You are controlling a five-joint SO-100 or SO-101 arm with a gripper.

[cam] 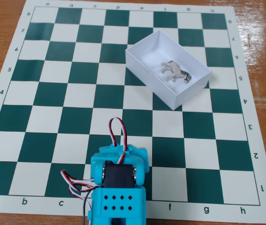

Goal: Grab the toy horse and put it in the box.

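Note:
The toy horse (175,71), a small pale grey-beige figurine with dark markings, lies on its side inside the white box (158,87). The box stands on the chessboard mat at the upper right, turned at an angle to the squares. The blue arm (120,174) is folded up at the bottom centre of the fixed view, well apart from the box. Its fingers are hidden behind the arm's own body, so I cannot see the gripper.
The green and white chessboard mat (67,93) covers most of a wooden table (264,28). Red, white and black cables (116,129) loop up from the arm. Nothing else stands on the mat.

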